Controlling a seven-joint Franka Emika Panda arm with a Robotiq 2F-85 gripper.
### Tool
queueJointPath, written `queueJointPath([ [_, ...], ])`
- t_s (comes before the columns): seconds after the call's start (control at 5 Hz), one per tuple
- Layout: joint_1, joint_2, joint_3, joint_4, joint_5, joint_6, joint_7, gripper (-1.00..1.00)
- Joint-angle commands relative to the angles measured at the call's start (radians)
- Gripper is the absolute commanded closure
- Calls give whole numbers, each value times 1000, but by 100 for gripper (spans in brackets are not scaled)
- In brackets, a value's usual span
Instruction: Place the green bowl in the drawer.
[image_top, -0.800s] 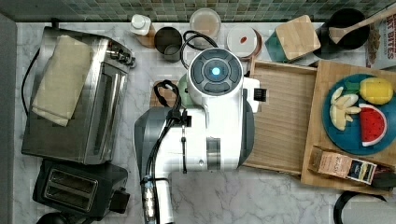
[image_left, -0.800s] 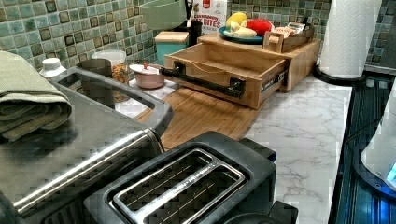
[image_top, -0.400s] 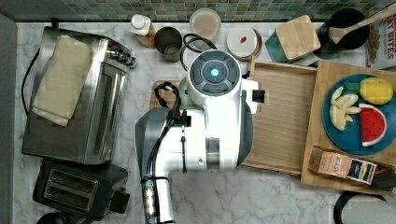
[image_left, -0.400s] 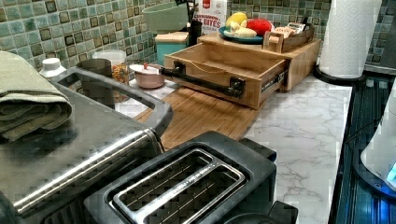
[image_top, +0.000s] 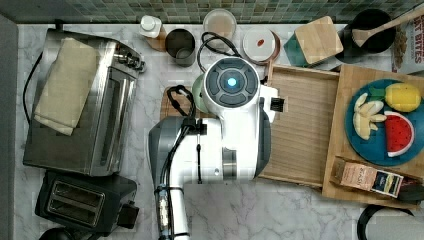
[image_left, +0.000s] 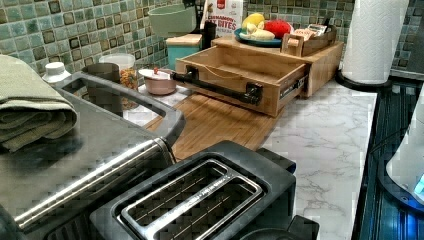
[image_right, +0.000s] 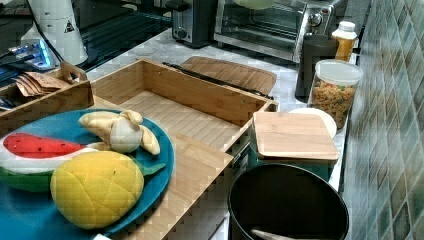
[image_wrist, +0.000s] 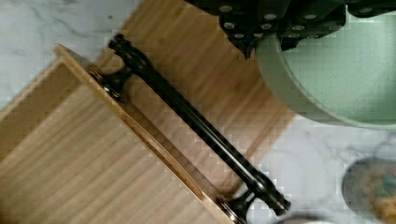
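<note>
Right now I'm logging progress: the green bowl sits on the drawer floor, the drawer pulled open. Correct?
Not quite. The green bowl is held in the air, not on the floor of the drawer, as the left view shows. The drawer is indeed pulled open.

White marble counter, green mosaic-tile wall behind.

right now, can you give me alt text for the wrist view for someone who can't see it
A pale green bowl hangs under the gripper's dark body, held above a wooden cutting board and marble counter. Beside it lies the open light-wood drawer, its floor bare, with its long black bar handle running diagonally between bowl and drawer.
</note>
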Motion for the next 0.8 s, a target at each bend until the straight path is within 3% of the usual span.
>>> queueJointPath([
  [0.2, -101, -8, -97, 26, 25, -32, 109, 100],
  [0.8, -152, -20, -157, -60, -6, 116, 403, 100],
])
